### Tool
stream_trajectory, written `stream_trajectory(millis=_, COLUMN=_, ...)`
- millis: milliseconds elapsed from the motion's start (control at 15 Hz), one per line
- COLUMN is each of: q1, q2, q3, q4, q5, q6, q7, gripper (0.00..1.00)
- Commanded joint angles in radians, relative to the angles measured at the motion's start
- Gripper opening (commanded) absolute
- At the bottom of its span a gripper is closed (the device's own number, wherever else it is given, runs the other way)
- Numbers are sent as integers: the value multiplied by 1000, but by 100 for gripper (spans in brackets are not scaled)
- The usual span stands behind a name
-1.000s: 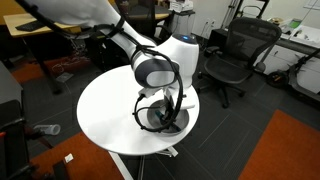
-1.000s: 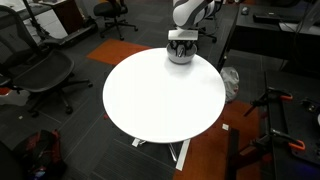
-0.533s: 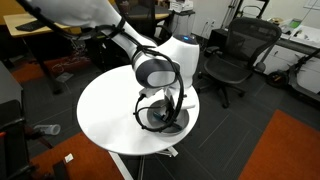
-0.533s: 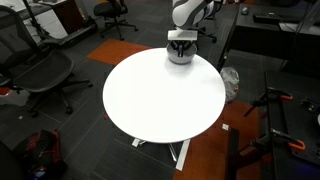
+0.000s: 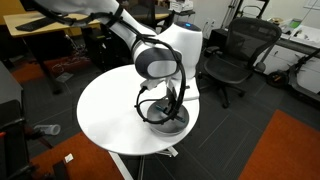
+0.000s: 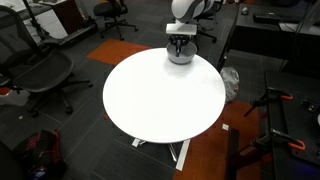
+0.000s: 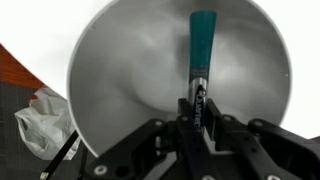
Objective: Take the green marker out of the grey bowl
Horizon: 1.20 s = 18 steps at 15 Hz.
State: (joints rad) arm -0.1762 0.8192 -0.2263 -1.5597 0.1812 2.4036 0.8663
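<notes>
In the wrist view the grey bowl (image 7: 120, 60) fills most of the picture, its shiny inside pale. The green marker (image 7: 203, 38) hangs over the bowl's inside, teal body up, dark middle between my jaws. My gripper (image 7: 197, 108) is shut on the marker's dark middle. In both exterior views the gripper (image 5: 163, 103) (image 6: 180, 43) hovers just above the bowl (image 5: 176, 124) (image 6: 180, 57) near the round white table's edge (image 5: 100, 125). The marker is small but can be made out in the first of them.
The bowl stands close to the table's rim (image 6: 215, 75). Office chairs (image 5: 235, 55) (image 6: 40, 70) and desks stand around the table. A white plastic bag (image 7: 40, 120) lies on the floor below.
The arm and gripper have risen a little above the bowl, with the marker held in the jaws.
</notes>
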Motion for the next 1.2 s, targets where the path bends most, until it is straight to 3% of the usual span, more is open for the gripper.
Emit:
stream_trajectory(millis=0, q1=17, q2=-127, q3=-3, q4=-116, q5=6, q6=35, q7=-28, gripper=5)
stream_trajectory(millis=733, q1=108, q2=-447, q3=14, q4=-420, q5=-37, q6=151, q7=-161, gripper=5)
stream_trajectory(millis=1133, q1=192, q2=-564, q3=22, q4=-576, q5=-131, q6=174, q7=-139, gripper=5)
